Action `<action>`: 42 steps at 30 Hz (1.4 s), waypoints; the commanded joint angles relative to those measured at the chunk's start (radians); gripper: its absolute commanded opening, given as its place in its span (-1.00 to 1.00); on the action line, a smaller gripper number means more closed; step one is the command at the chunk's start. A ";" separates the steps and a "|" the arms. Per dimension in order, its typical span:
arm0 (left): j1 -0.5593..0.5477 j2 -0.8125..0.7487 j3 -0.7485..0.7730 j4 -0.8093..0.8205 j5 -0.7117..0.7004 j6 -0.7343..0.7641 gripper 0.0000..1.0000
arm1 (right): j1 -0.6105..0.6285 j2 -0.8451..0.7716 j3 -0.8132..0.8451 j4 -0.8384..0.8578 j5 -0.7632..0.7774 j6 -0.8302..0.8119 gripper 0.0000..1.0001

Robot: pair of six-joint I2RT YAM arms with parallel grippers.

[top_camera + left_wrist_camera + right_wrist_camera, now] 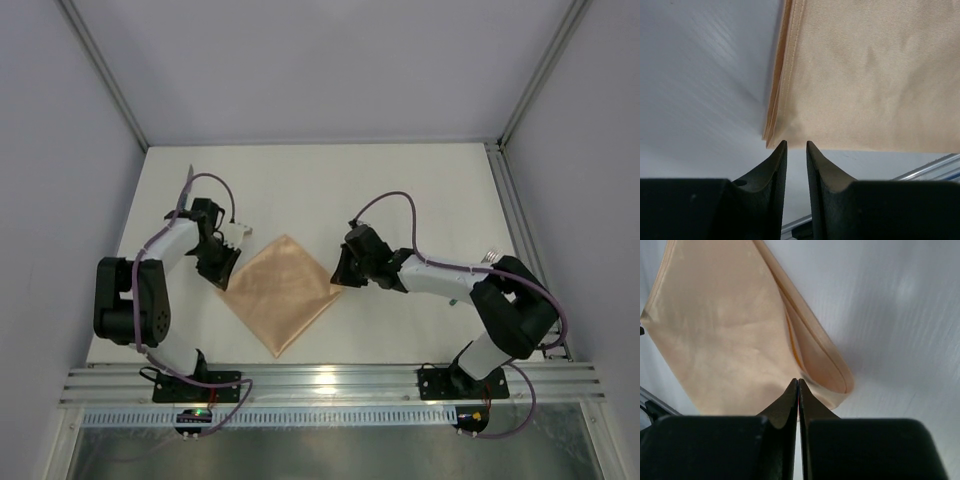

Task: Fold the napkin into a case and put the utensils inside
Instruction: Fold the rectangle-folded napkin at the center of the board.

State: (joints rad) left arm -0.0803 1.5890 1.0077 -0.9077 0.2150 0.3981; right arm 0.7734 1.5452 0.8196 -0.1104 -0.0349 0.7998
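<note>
left fingers (775, 167): narrow gap, empty, just short of napkin (865, 75) corner | right fingers (786, 402): pressed together at folded corner

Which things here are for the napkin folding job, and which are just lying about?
For the job:
napkin, folded, flat on the table
left hand, slightly open at one corner
right hand, shut at the opposite corner

Just there:
metal rail along the near edge
purple cable on the arm
</note>
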 commanded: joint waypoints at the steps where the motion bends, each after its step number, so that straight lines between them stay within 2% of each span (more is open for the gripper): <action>1: -0.003 0.043 -0.018 0.064 -0.034 -0.021 -0.53 | -0.059 0.036 -0.025 0.136 -0.063 0.016 -0.92; 6: -0.003 0.089 -0.049 0.124 -0.075 -0.024 -0.56 | -0.114 0.081 -0.086 0.170 -0.054 0.047 -0.92; 12: -0.003 0.092 -0.080 0.158 -0.079 -0.022 -0.58 | -0.117 0.092 -0.100 0.146 -0.033 0.024 -0.92; 19: -0.003 -0.010 -0.031 0.090 -0.039 -0.021 -0.50 | -0.115 0.004 0.027 -0.046 0.110 -0.103 -0.92; 25: -0.003 -0.093 0.025 0.021 -0.014 -0.025 -0.44 | 0.006 -0.053 0.136 -0.158 0.222 -0.201 -0.93; 27: -0.003 -0.083 0.008 0.035 -0.019 -0.031 -0.44 | 0.049 -0.033 0.136 -0.137 0.198 -0.198 -0.92; 32: -0.003 -0.029 -0.046 0.082 -0.040 -0.031 -0.46 | 0.053 0.024 0.090 -0.054 0.126 -0.128 -0.92; 42: -0.003 0.074 -0.119 0.193 -0.094 -0.021 -0.52 | -0.026 0.127 -0.025 0.014 0.049 -0.040 -0.93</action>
State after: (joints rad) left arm -0.0830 1.6211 0.9226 -0.7952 0.1471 0.3714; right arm 0.7639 1.6581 0.8341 -0.1177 0.0128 0.7334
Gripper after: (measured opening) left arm 0.243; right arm 0.037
